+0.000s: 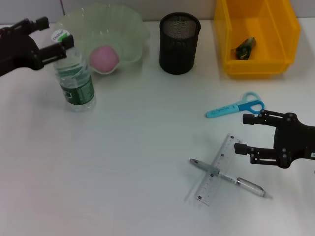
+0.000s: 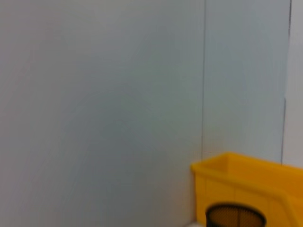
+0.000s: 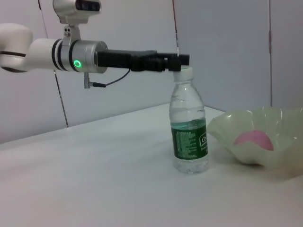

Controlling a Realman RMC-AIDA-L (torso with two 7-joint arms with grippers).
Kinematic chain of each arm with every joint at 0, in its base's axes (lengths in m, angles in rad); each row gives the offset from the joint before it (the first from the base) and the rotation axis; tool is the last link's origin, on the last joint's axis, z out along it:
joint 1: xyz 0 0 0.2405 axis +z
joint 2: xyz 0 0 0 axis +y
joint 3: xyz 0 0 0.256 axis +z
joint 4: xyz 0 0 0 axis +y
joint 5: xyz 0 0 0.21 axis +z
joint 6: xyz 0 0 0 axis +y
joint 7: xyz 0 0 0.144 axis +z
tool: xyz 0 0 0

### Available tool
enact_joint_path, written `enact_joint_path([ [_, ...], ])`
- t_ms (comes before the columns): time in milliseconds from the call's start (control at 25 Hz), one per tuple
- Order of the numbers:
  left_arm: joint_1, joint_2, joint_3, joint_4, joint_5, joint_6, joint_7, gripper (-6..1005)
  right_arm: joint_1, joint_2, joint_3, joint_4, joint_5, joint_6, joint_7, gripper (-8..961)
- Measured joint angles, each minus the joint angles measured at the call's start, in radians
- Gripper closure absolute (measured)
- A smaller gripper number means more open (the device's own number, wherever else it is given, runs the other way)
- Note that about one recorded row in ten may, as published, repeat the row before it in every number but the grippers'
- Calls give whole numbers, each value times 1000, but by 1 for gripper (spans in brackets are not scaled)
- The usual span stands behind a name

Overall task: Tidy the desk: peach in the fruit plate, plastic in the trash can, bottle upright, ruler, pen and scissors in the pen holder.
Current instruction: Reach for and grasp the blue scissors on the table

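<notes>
Left hand (image 1: 61, 43) is sitting at the cap of the upright bottle (image 1: 75, 81) near the table's far left corner; it is not clenching the cap. Right hand (image 1: 243, 133) is hovering released near the right edge, fingers pointing left. Ruler (image 1: 215, 169) and pen (image 1: 229, 178) are lying crossed just nearer the front edge; scissors (image 1: 236, 106) just behind it. Right arm is nearer all three.

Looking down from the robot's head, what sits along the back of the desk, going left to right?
Clear plastic water bottle with green label → pale green wavy fruit plate holding a pink peach → black mesh pen holder → yellow plastic bin.
</notes>
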Motion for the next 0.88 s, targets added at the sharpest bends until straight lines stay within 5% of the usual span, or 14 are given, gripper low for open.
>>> enact_joint_path([
  [200, 4, 14, -43, -69, -142, 99, 42, 194, -1, 0, 0, 9, 0, 1, -3, 212],
  [480, -40, 67, -68, -223, -210, 389, 15, 194, 4, -1, 1, 11, 1, 5, -4, 213],
  [880, -41, 46, 50, -299, -67, 475, 76, 194, 13, -7, 9, 11, 2, 7, 3, 214],
])
